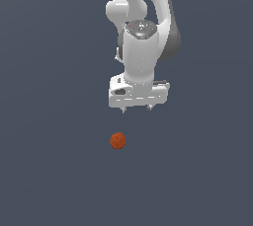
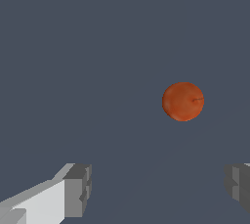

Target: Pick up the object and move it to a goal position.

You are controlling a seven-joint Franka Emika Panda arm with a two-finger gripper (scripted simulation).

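Note:
The object is a small orange-red ball [image 1: 117, 140] resting on the dark grey surface; it also shows in the wrist view [image 2: 183, 101]. My white gripper [image 1: 137, 108] hangs above it, pointing down, a little toward the exterior view's right of the ball and apart from it. In the wrist view the gripper [image 2: 158, 189] is open, with one finger [image 2: 78, 190] and the other finger [image 2: 238, 185] spread wide and nothing between them. The ball lies outside the gap between the fingers.
A plain dark grey surface [image 1: 49, 170] fills both views. The white arm [image 1: 143, 22] rises behind the gripper at the top of the exterior view.

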